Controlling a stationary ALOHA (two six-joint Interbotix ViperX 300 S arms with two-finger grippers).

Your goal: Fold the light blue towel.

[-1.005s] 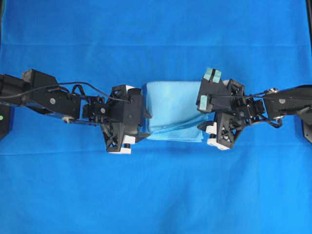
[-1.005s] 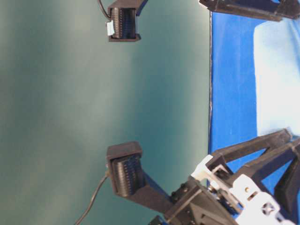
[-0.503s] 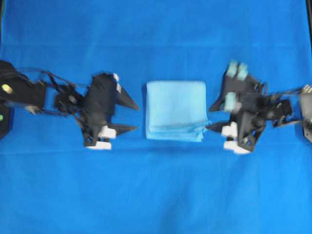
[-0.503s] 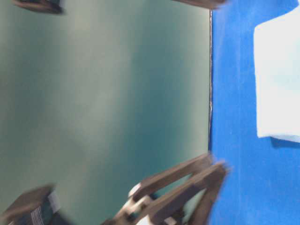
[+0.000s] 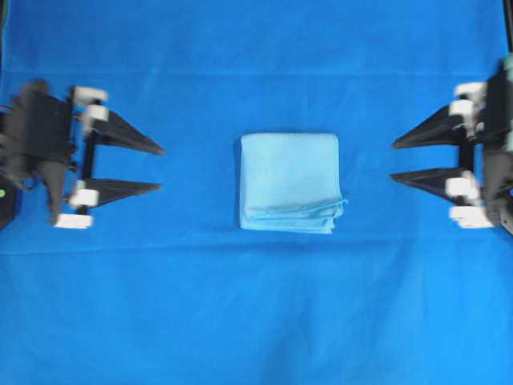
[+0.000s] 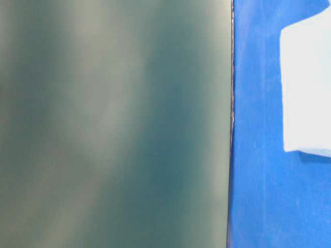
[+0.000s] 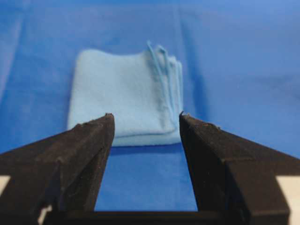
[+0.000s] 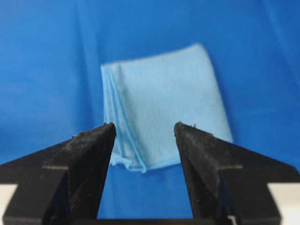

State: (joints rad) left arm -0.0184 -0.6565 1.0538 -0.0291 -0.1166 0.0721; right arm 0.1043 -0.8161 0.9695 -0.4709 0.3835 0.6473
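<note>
Overhead view: I see light blue towel [image 5: 289, 181] folded, centre of royal-blue sheet [image 5: 256, 321]. Left end effector [image 5: 159, 167] and right end effector [image 5: 393, 161] released, empty, well apart from towel.

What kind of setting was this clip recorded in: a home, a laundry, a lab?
Most likely a lab bench rigged for robot trials. A flat table draped in a blue sheet, a plain greenish backdrop, two open grippers, left and right, and only a folded towel between them.
</note>
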